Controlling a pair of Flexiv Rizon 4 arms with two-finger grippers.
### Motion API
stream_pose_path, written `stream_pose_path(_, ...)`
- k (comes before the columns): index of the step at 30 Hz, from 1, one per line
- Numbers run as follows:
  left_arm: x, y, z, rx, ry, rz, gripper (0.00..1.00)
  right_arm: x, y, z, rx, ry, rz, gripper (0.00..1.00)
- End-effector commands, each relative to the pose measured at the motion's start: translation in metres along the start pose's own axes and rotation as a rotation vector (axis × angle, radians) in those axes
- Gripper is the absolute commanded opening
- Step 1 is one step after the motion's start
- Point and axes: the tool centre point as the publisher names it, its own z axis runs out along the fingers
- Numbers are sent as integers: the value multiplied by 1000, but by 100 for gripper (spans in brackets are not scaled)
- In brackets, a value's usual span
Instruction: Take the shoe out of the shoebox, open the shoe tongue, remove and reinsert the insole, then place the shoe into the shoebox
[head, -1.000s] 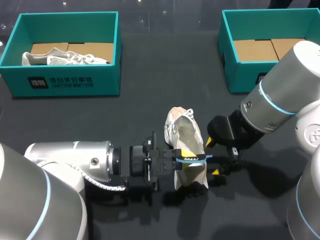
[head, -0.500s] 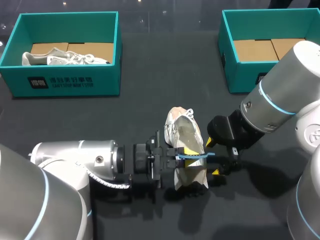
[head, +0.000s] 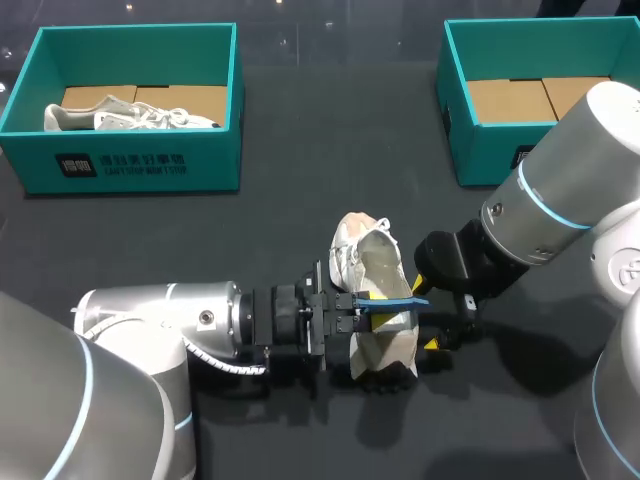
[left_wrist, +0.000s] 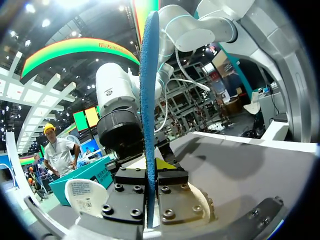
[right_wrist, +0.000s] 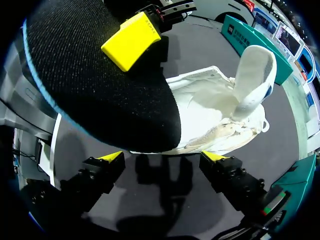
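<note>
We are looking over a dark desk (head: 300, 150). Nearest us, our left pincer (head: 372, 308) is clenching the insole (head: 400, 305) by one edge, a finger pressing on each face. The insole is standing on edge just above the shoe, and in the right wrist view it is showing its black underside and blue rim. The white shoe (head: 372, 262) is lying mid-desk, mouth open, with its tongue (right_wrist: 255, 75) lifted clear. Just beside it, our right pincer (head: 423, 314) is hanging released, fingers spread, gripping nothing. Farther back, the left shoebox (head: 150, 165) is holding a second shoe (head: 130, 115). The right shoebox (head: 480, 150) is showing cardboard lining.
</note>
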Motion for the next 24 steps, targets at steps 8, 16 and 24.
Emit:
stream_pose_path(8,2,-2,-10,-57,-24,8,0,1,0,1,2,-4,0,100)
stream_pose_path(16,0,11,-16,-67,-32,-2,0,1,0,1,2,-4,0,100)
stream_pose_path(24,-4,26,-15,-76,-30,19,0,1,0,1,2,-4,0,100)
